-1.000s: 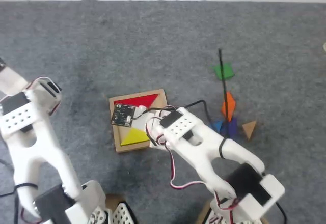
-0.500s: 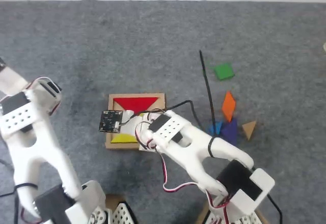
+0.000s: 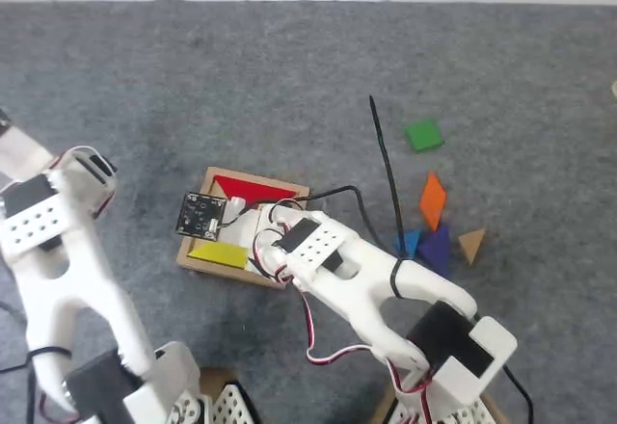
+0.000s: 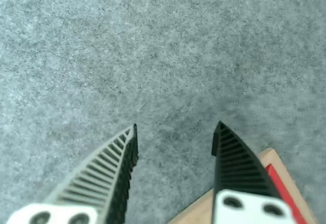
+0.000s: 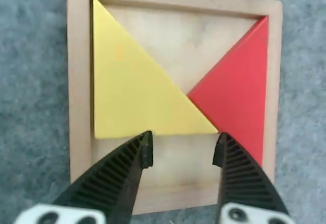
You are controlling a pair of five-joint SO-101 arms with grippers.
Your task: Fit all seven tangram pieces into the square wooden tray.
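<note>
High view: square wooden tray (image 3: 228, 272) sits on the grey tabletop (image 3: 289, 67), left of centre and turned askew to the tabletop's far edge. Two pieces are in it, red triangle (image 3: 253, 191) at the far side and yellow triangle (image 3: 220, 252) at the near side. The right arm reaches over the tray.

Five pieces lie loose, well right of the tray:
- green square (image 3: 424, 135) is farthest back and on its own
- orange parallelogram (image 3: 434, 199) has its long axis running away from the arms
- blue triangle (image 3: 410, 243) and purple triangle (image 3: 436, 246) touch
- tan triangle (image 3: 471, 244) is just beside the purple one
- a black cable (image 3: 386, 169) runs between tray and pieces

Right wrist view: yellow triangle (image 5: 132, 96) has one short edge along a tray wall (image 5: 79, 81). Its long edge runs diagonally across the floor. Red triangle (image 5: 244, 102) has its long edge against the opposite wall, and its square corner points inward and touches the yellow's long edge. Right tool (image 5: 183, 150) is spread and empty, its tips over the bare floor strip beside the yellow's other short edge.

Left wrist view: left tool (image 4: 175, 137) is spread and empty over bare tabletop, with a tray corner (image 4: 265, 158) close to one finger.
</note>
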